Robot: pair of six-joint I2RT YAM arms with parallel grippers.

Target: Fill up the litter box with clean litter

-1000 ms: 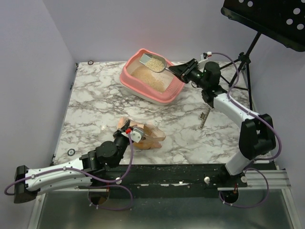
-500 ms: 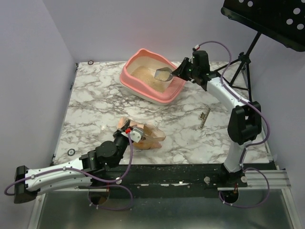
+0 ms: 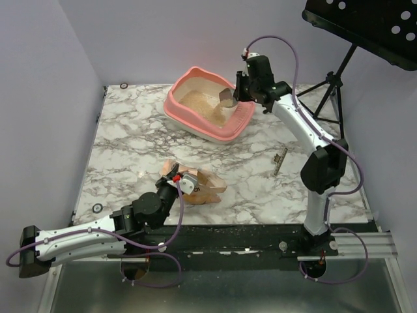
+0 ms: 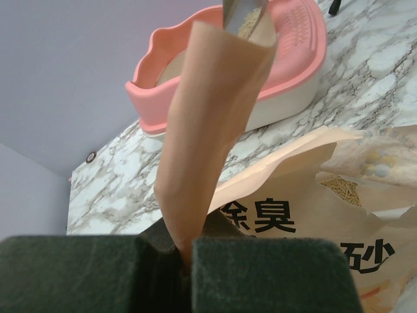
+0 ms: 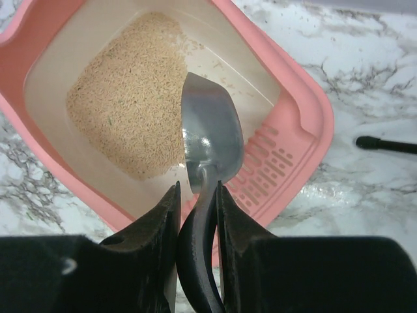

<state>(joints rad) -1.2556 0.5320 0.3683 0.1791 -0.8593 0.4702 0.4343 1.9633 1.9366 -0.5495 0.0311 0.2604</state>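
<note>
One litter box (image 3: 195,127), one metal scoop (image 5: 212,140), one litter bag (image 4: 293,222)

Under the right pincer (image 5: 195,195), the clamped scoop (image 5: 212,147) hangs inside the litter box (image 5: 306,111), whose raised rim blocks any low path. Past the scoop's tip, room is open above the clean litter (image 5: 124,98). A tripod foot (image 5: 384,145) lies to its right. Ahead of the left pincer (image 4: 186,251), the pinched bag flap (image 4: 215,117) and bag (image 4: 306,222) bar the way. Bare counter (image 4: 120,189) opens leftward.

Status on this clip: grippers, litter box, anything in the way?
Left gripper shut on flap of tan paper bag. Right gripper shut on handle of grey metal scoop, tipped over salmon-pink plastic litter box. Beige granular litter covers part of floor. Nothing blocking.
</note>
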